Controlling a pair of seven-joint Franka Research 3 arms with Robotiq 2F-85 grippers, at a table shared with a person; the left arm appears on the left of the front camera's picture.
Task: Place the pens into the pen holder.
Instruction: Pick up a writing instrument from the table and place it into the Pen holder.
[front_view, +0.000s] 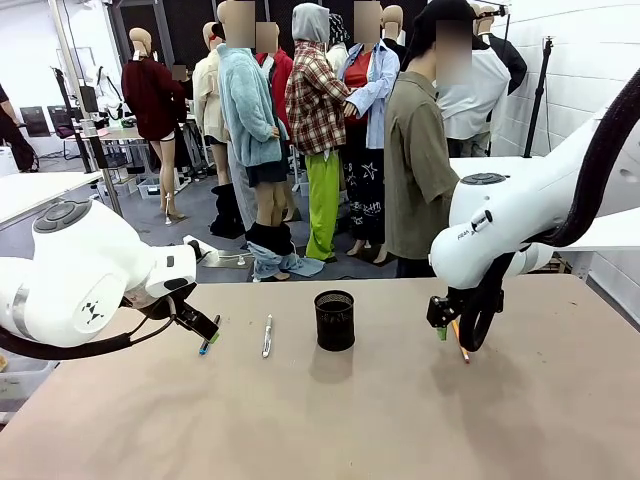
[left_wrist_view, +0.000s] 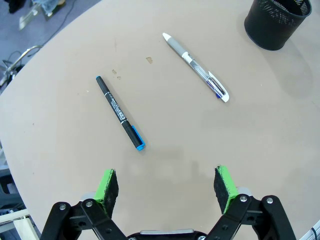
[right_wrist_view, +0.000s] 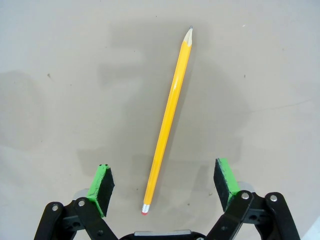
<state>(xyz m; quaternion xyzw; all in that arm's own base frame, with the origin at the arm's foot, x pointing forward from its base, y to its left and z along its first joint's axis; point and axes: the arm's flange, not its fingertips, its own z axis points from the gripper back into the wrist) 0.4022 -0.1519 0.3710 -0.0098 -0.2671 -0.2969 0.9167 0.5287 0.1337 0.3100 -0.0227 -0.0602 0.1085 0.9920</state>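
Right wrist view: the right end effector hangs spread over the yellow pencil, eraser end between its pads; better to centre on mid-shaft before pinching. Spread too, the left end effector hovers near the dark pen and silver pen lying on the counter. The pen holder stands mid-counter, nothing poking out.
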